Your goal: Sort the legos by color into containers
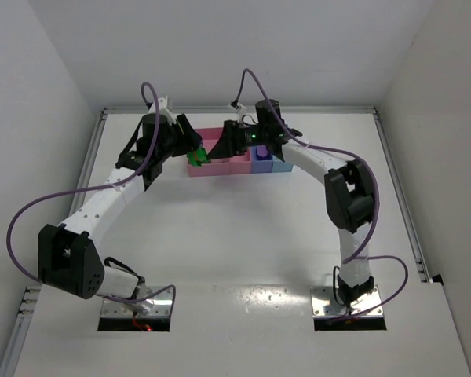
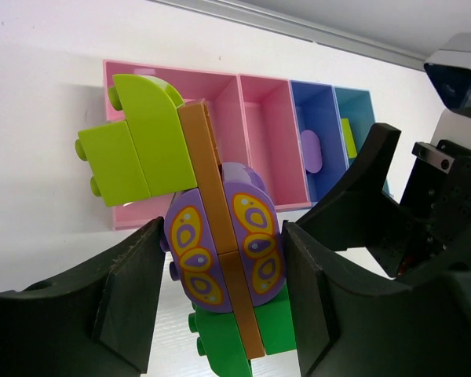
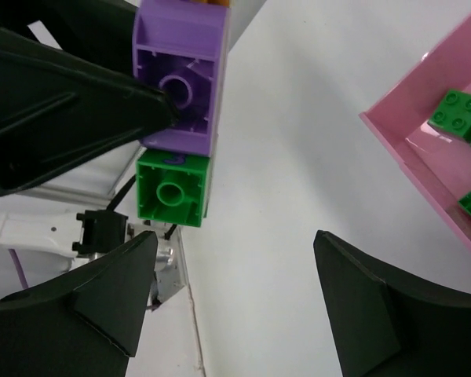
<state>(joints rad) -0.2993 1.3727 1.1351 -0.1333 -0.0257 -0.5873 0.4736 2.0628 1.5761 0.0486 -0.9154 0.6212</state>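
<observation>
Left wrist view: my left gripper point(image 2: 220, 290) is clamped on a stuck-together clump of bricks point(image 2: 208, 212), held near the wide pink tray point(image 2: 196, 78).
I see purple butterfly bricks between the fingers, yellow-green ones at one end, green at the other and a tan strip down the centre. Behind it, the purple-blue tray point(image 2: 318, 106) holds a purple brick point(image 2: 312, 151) and the light blue tray point(image 2: 355, 102) a yellow-green brick point(image 2: 348, 137). On the right wrist view, my right gripper point(image 3: 235, 243) stands apart with nothing between its jaws, close to the clump; green bricks point(image 3: 455, 114) lie in a pink tray point(image 3: 420, 149) there.
</observation>
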